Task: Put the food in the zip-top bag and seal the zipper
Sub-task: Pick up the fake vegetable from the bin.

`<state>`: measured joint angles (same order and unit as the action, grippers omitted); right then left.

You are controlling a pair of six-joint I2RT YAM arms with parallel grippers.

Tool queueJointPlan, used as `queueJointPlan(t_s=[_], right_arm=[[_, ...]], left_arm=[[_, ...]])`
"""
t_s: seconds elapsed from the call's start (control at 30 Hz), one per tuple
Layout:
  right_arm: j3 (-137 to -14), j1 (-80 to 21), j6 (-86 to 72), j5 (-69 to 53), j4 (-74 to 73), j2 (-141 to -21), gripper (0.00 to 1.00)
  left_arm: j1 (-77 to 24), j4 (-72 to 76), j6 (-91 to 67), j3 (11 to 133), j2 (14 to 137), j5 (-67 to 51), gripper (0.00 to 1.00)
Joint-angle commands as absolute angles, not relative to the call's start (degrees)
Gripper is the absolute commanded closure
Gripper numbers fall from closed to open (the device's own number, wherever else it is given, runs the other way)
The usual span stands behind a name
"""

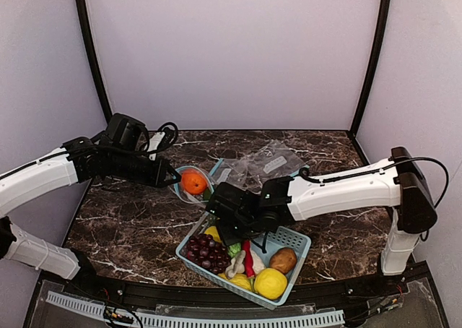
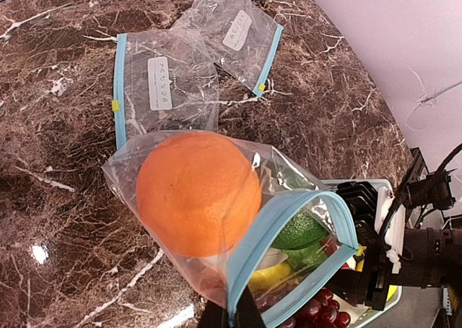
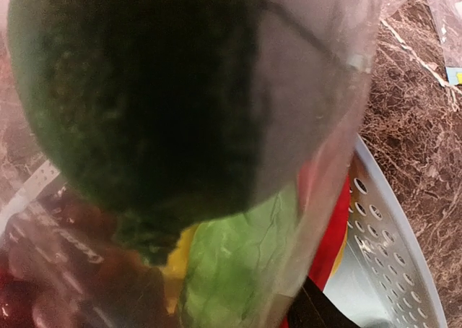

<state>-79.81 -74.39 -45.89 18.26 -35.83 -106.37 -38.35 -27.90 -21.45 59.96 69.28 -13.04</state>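
No legible text on white labels (image 2: 159, 83)

Looks like polished dark marble on the table (image 1: 130, 227): glossy, white-veined, catching lamp glare. Thin clear plastic film for the zip-top bag (image 2: 289, 170), shiny and crinkled. Stiffer, smooth light blue plastic along the zipper (image 2: 254, 247). Matt, finely dimpled peel on the orange (image 2: 198, 194). Dark, rough, pebbled skin on the avocado (image 3: 144, 89). Smooth perforated plastic in the basket (image 3: 390, 234). White paper-like labels on the spare bags (image 2: 166, 82). Smooth white hard shell over the right arm (image 1: 346, 187).
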Motion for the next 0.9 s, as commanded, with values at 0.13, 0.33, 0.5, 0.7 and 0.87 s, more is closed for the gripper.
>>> queueJointPlan(t_s=[0.13, 0.33, 0.5, 0.7, 0.87], right_arm=[[-81.9, -75.4, -48.1, 22.5, -39.9, -109.8, 0.45], [-80.8, -75.4, -49.2, 24.2, -40.8, -108.2, 0.57], [-79.3, -75.3, -49.7, 24.7, -39.4, -104.7, 0.64], [-71.3, -75.3, -49.7, 24.9, -31.3, -96.2, 0.67], [-63.7, -74.5, -49.1, 23.5, -23.7, -87.8, 0.66]], left_arm=[[-37.9, -27.7, -21.5, 59.9, 68.4, -14.8, 0.99], [-37.9, -28.4, -21.0, 59.6, 68.2, -15.0, 0.99], [-37.9, -28.6, -20.9, 59.8, 68.4, -15.6, 0.99], [-37.8, -29.3, -20.7, 60.5, 68.1, -15.2, 0.99], [-37.9, -29.7, -20.9, 60.6, 68.1, -15.2, 0.99]])
